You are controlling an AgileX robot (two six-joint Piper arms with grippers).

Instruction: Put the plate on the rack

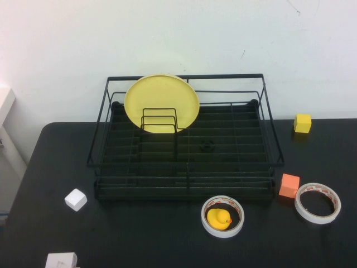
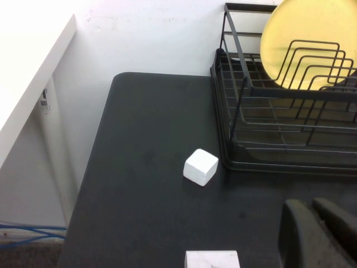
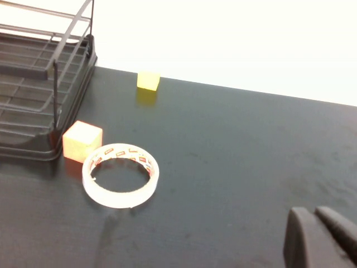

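Note:
The pale-yellow plate (image 1: 162, 102) stands upright in the black wire rack (image 1: 184, 167), leaning against the back left rail behind the slotted dividers. It also shows in the left wrist view (image 2: 309, 42) inside the rack (image 2: 234, 120). My left gripper (image 2: 312, 215) is shut and empty, well above the table's front left, apart from the rack. My right gripper (image 3: 314, 218) is shut and empty over the table's front right, apart from the rack (image 3: 56, 72). Neither gripper shows in the high view.
A white cube (image 1: 76, 199) and a white block (image 1: 61, 260) lie front left. A tape roll (image 1: 222, 216) rings a yellow duck (image 1: 218, 219) before the rack. An orange cube (image 1: 289, 185), another tape roll (image 1: 318, 202) and a yellow cube (image 1: 302, 123) lie at right.

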